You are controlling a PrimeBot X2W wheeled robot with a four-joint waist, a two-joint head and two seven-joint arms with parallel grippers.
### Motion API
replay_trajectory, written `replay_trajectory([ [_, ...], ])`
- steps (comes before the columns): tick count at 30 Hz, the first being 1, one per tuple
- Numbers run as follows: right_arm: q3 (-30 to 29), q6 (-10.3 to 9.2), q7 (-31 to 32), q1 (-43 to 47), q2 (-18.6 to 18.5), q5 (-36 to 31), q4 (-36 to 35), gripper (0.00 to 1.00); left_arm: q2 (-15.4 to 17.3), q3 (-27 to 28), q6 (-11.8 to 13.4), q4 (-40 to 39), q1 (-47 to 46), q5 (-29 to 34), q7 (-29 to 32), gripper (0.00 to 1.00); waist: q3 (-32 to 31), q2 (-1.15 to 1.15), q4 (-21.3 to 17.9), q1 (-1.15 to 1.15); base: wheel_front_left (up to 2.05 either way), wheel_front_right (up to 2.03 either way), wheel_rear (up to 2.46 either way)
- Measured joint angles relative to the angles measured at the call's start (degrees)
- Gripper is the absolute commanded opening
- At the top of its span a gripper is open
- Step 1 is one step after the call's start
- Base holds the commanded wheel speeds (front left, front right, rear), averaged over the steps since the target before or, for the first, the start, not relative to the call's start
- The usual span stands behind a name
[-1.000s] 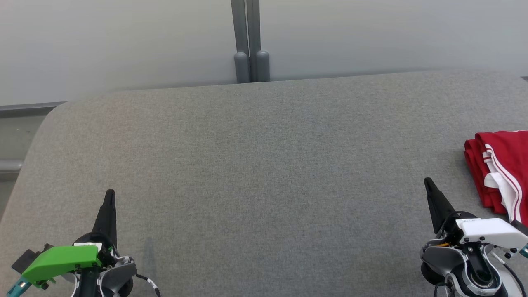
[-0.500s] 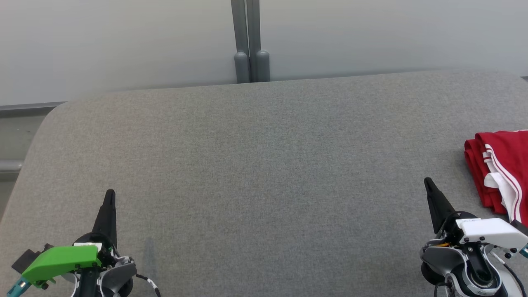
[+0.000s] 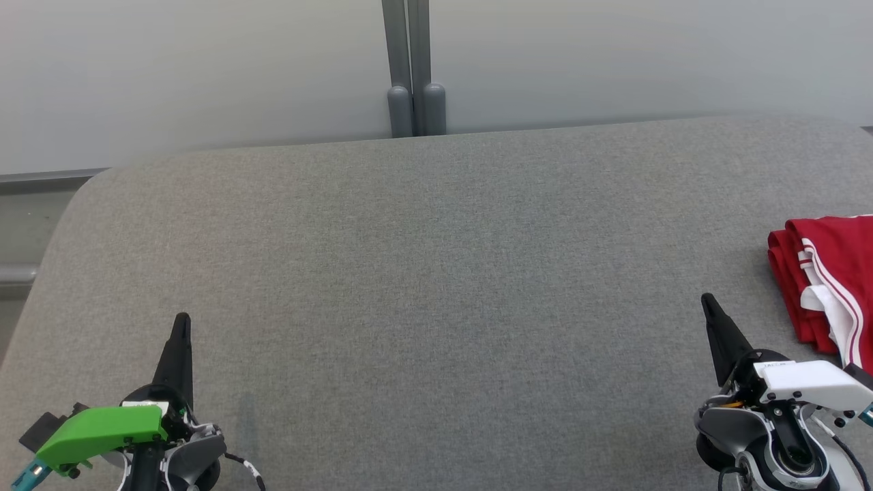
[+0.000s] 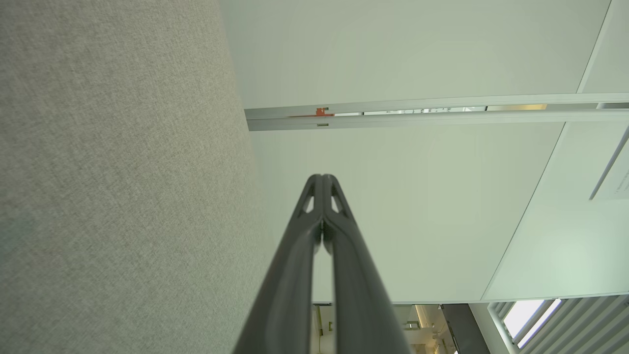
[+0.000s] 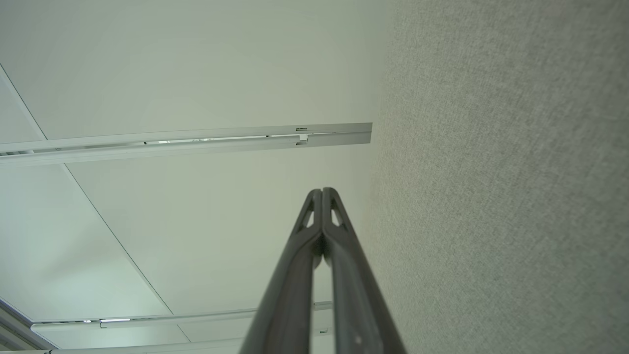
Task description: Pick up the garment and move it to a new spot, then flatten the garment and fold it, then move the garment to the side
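Still unchanged, garment (image 3: 837,240) unmoved

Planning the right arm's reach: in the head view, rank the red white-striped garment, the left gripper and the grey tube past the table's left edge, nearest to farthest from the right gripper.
1. Red white-striped garment, just right of the right gripper.
2. Left gripper, across the table.
3. Grey tube, beyond the left edge.
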Motion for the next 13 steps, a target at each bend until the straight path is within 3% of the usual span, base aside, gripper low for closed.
replay_trajectory([
  [13,0.0,0.0,0.0,0.0,0.0,0.0,0.0,0.0,0.0,0.0,0.0,0.0,0.0,0.0,0.0,0.0,0.0,0.0,0.0,0.0,0.0,0.0,0.0],
])
